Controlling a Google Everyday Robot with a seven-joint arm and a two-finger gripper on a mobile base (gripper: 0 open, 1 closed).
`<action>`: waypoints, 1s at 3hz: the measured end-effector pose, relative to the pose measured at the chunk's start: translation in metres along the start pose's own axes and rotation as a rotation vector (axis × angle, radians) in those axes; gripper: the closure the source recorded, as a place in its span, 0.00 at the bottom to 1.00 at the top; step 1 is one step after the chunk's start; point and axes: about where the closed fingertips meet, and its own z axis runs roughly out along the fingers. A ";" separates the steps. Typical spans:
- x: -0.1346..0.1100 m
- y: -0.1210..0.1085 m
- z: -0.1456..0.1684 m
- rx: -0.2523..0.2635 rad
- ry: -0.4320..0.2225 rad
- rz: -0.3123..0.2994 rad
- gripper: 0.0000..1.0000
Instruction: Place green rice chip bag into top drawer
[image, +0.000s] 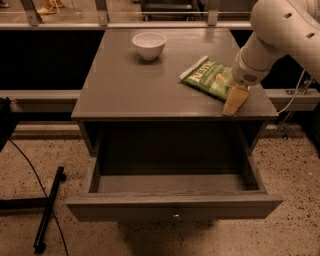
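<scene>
The green rice chip bag (209, 76) lies flat on the right side of the grey table top, white end strip toward the bowl. My gripper (235, 102) hangs from the white arm at the table's front right, its tan fingers pointing down just in front of the bag's near right end, partly covering it. The top drawer (175, 206) is pulled wide open below the table top, its small metal knob at front centre, and its inside shows nothing in it.
A small white bowl (149, 45) stands at the back middle of the table (125, 90). A railing runs behind the table. A black cable and stand lie on the speckled floor at the left (47, 210).
</scene>
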 end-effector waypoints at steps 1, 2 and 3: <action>-0.001 -0.001 -0.004 0.000 0.000 0.000 0.65; -0.026 0.003 -0.012 0.024 -0.038 -0.067 0.88; -0.044 0.005 -0.021 0.038 -0.064 -0.119 1.00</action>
